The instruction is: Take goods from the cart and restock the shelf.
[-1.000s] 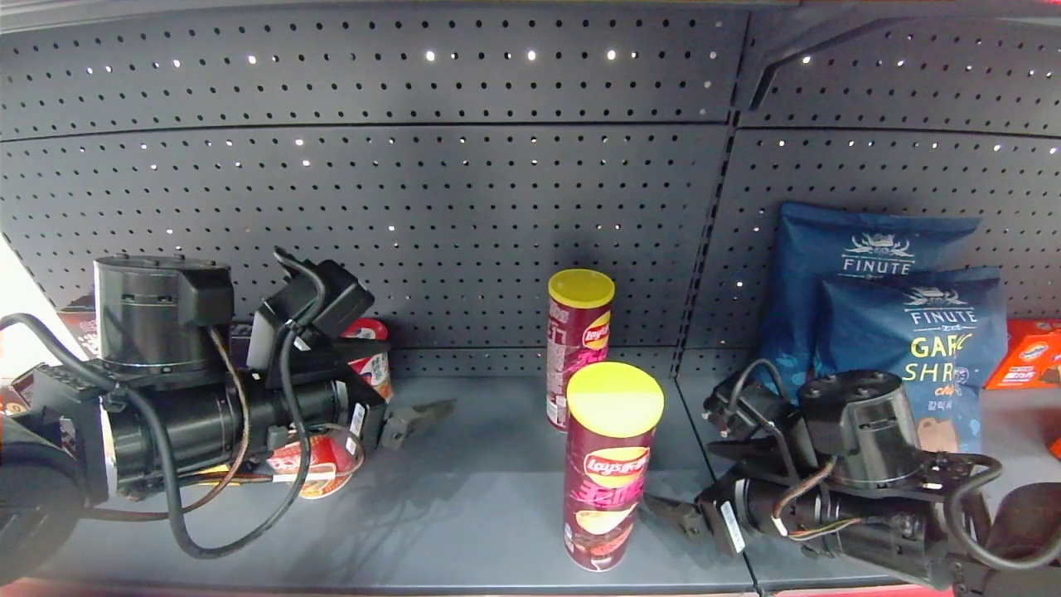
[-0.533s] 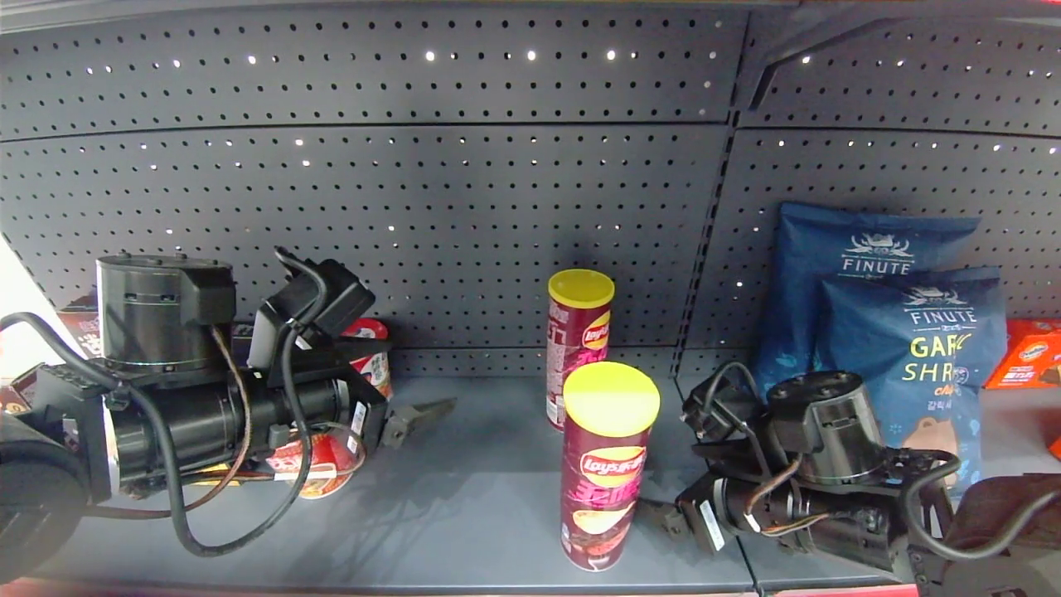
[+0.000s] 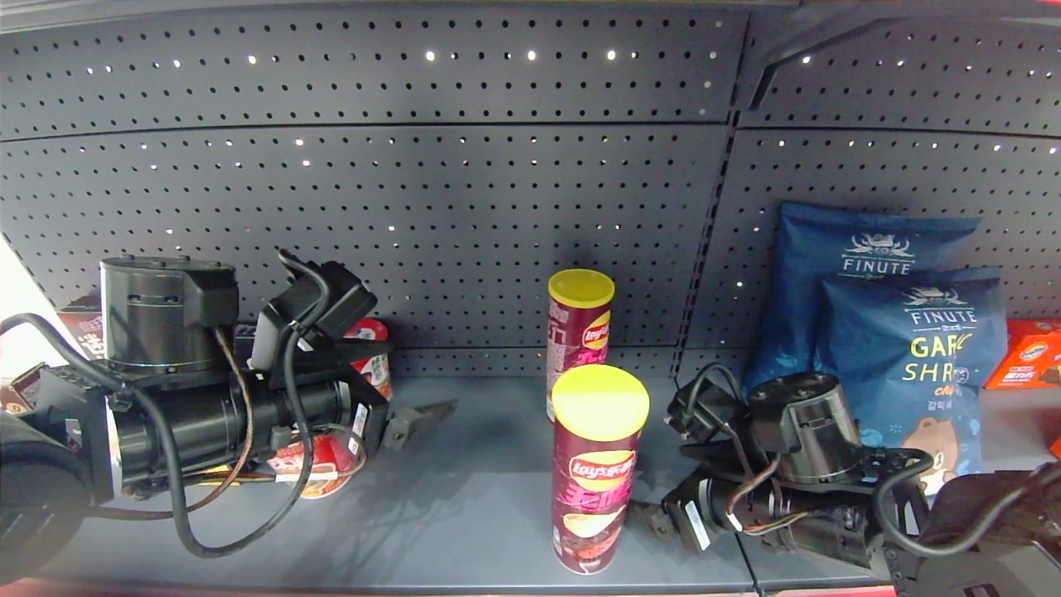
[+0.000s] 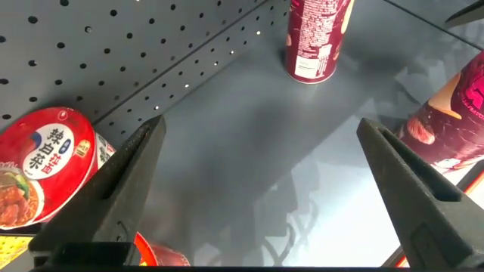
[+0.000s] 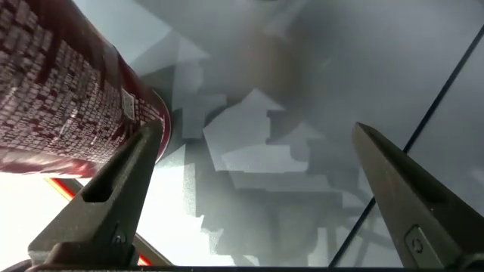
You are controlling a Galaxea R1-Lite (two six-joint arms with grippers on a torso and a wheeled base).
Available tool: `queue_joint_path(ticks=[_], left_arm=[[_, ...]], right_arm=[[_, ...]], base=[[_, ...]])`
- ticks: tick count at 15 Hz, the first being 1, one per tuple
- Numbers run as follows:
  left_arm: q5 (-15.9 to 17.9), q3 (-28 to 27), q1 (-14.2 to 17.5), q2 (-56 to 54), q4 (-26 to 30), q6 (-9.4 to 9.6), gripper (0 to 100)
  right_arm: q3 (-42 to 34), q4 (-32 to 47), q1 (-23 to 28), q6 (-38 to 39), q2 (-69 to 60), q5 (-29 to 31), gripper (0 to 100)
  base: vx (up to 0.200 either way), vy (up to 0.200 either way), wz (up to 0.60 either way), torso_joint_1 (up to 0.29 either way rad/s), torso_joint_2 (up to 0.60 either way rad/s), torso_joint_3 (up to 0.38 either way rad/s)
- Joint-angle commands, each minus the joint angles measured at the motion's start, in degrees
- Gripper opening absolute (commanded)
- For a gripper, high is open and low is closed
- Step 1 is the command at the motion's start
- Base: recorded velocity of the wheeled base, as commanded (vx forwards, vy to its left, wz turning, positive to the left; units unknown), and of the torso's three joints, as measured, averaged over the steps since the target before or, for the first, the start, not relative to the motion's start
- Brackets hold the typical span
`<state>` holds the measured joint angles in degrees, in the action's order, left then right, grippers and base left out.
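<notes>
Two maroon chip cans with yellow lids stand upright on the grey shelf [image 3: 464, 506]. The front can [image 3: 597, 477] is close to the shelf edge and the back can [image 3: 580, 332] stands behind it near the pegboard. My right gripper [image 3: 645, 514] lies low just right of the front can's base. In the right wrist view it [image 5: 257, 132] is open, and the front can [image 5: 68, 98] is against the outer side of one finger, not between them. My left gripper [image 3: 419, 414] hangs open over bare shelf left of the cans. The left wrist view [image 4: 261, 128] has the back can [image 4: 314, 38] ahead.
Red noodle cups [image 3: 370, 352] sit behind and under the left arm, one of them [image 4: 45, 162] beside its finger. Blue snack bags [image 3: 908, 323] and orange boxes [image 3: 1032, 356] fill the right bay past the upright divider [image 3: 704, 249]. Bare shelf lies between the left gripper and the cans.
My right arm has slid left along the shelf, and the front can has shifted left with it. The left arm has barely moved.
</notes>
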<state>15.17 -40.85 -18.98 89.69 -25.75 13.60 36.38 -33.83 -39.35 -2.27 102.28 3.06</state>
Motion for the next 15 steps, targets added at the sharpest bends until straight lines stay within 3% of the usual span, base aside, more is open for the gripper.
queue_joint_path(ticks=[1,9,12,15], left_arm=[[0.04,0.07,0.00,0.14,-0.01,-0.07,100],[0.04,0.68,0.08,-0.13,-0.01,0.02,100],[-0.05,0.68,-0.09,-1.80,-0.01,0.02,100],[-0.22,0.95,0.17,-9.27,0.08,-0.07,100]], right_arm=[[0.19,-0.10,-0.02,-0.02,0.64,0.02,100],[0.54,-0.10,0.15,-0.02,0.29,0.19,100],[0.36,0.08,0.42,0.51,-6.30,0.63,100],[0.19,0.96,0.86,2.00,-15.79,4.76,100]], base=[[0.000,0.000,0.00,0.000,0.00,0.000],[0.000,0.000,0.00,0.000,0.00,0.000],[0.000,0.000,0.00,0.000,0.00,0.000],[0.000,0.000,0.00,0.000,0.00,0.000]])
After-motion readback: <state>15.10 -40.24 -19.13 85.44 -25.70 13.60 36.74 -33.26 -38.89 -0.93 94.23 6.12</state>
